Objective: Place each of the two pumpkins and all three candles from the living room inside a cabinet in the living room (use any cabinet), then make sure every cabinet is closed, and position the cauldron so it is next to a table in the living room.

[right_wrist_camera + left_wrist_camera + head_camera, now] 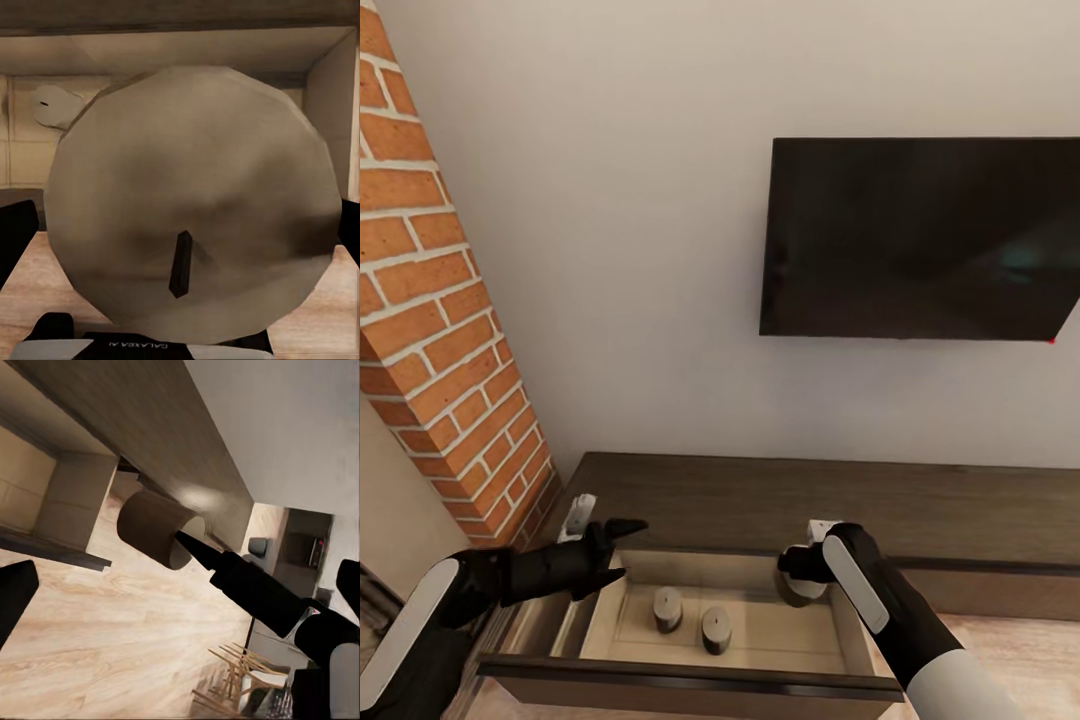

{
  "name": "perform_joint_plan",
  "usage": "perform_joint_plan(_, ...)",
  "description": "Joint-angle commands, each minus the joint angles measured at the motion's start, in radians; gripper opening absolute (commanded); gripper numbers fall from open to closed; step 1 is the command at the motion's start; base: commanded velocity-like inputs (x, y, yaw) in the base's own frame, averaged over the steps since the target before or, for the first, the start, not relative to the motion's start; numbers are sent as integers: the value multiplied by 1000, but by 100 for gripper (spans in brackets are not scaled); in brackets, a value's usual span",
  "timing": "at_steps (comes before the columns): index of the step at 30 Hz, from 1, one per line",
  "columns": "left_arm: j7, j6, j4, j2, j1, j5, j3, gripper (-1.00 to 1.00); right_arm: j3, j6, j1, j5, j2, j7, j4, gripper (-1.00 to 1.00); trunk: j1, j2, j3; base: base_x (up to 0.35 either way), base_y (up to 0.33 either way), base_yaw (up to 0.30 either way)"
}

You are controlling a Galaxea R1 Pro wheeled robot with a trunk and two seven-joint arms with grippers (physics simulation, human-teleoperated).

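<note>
Cabinet (780, 500): low, dark-brown, one pale-lined drawer pulled open. Two grey candles (668, 608) upright inside, near each other. Third candle (187, 202) held above drawer's right side, wick showing.

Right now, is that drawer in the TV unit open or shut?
Open. The drawer is pulled out from the cabinet, its pale inside exposed, with two candles standing in it.

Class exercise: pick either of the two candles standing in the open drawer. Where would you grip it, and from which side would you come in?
Take the nearer candle: it stands upright, apart from its neighbour. Grip its round grey sides, pincer coming straight down from above, since the drawer walls block a sideways approach. The open left pincer hovers closest.
</note>
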State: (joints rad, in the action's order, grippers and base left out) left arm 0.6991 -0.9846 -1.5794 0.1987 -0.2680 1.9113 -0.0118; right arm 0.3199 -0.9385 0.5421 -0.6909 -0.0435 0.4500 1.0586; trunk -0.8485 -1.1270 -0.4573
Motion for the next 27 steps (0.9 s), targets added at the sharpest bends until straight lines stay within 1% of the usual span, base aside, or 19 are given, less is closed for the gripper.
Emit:
perform_joint_plan(1, -55, -5, 0, 3, 15, 21, -1, 100, 4, 0, 2, -11, -1, 10, -4, -100, -4, -8, -4, 0, 0, 0)
perform_joint_plan(5, -135, -6, 1, 7, 37, 26, -4, 100, 4, 0, 1, -10, -1, 11, -9, -100, -19, -36, -17, 0, 0, 0)
perform_joint_plan(8, -156, -6, 1, 14, 50, 28, -5, 100, 4, 12, 1, -10, -1, 12, -10, -100, -31, -57, -26, 0, 0, 0)
perform_joint_plan(15, -165, -6, 2, 19, 57, 31, -4, 100, 4, 21, 2, -11, -1, 16, -11, -100, -58, -106, -48, 0, 0, 0)
perform_joint_plan(27, -165, -6, 2, 15, 58, 34, -1, 100, 5, 21, 1, -12, -1, 18, -12, -100, -104, -190, -86, 0, 0, 0)
